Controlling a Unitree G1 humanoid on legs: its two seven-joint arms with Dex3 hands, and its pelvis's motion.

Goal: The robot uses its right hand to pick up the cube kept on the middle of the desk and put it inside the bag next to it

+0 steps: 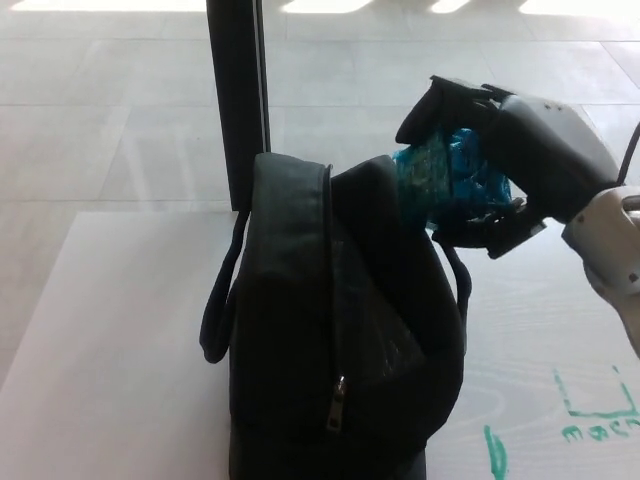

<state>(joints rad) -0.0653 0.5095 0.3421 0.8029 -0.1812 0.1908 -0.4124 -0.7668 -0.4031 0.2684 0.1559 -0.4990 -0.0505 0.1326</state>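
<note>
Right hand clamped around the teal cube, thumb over the top, fingers curled under. Cube up in the air, right at the top right edge of the black bag, just about touching it. Bag upright on the white desk. Left hand nowhere in shot.
</note>
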